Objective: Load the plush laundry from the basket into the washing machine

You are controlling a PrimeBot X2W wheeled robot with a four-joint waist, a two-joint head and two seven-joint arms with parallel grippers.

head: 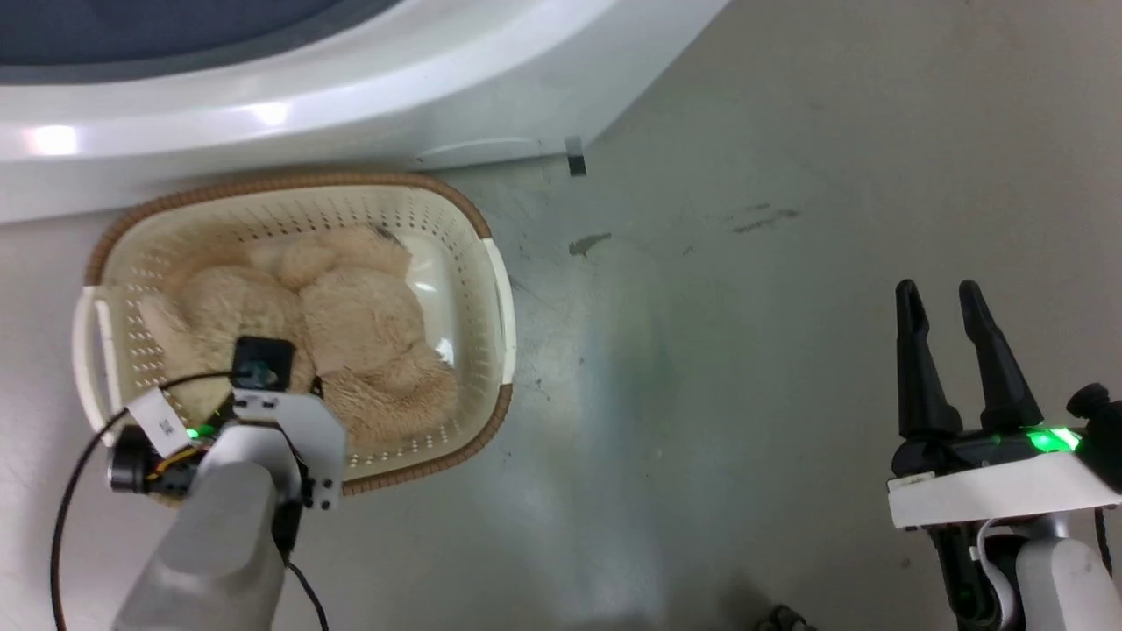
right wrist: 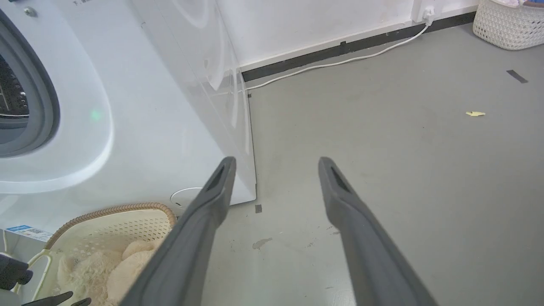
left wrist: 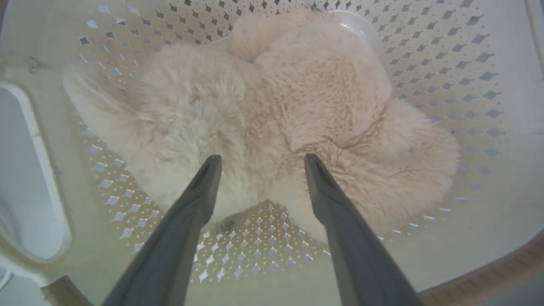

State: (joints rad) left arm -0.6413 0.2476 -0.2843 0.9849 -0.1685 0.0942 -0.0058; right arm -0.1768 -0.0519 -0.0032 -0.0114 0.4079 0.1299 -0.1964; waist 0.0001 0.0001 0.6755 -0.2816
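The plush laundry (head: pixel 351 324), fluffy and cream-beige, lies inside the basket (head: pixel 473 289), which stands on the floor against the washing machine (head: pixel 307 96). My left wrist (head: pixel 263 394) hangs over the basket's near left part, pointing down into it. In the left wrist view, my left gripper (left wrist: pixel 262 163) is open, its fingertips (left wrist: pixel 211 165) at the near edge of the plush laundry (left wrist: pixel 276 106) with nothing pinched. My right gripper (head: pixel 951 350) is open and empty over bare floor to the right. The right wrist view shows the washing machine's grey door seal (right wrist: pixel 44 97).
Grey floor spreads to the right of the basket. A black tape mark (head: pixel 576 164) sits by the machine's corner. In the right wrist view, a white cable (right wrist: pixel 340 63) runs along the wall, a white woven basket (right wrist: pixel 508 23) stands far off, and a yellow scrap (right wrist: pixel 475 113) lies on the floor.
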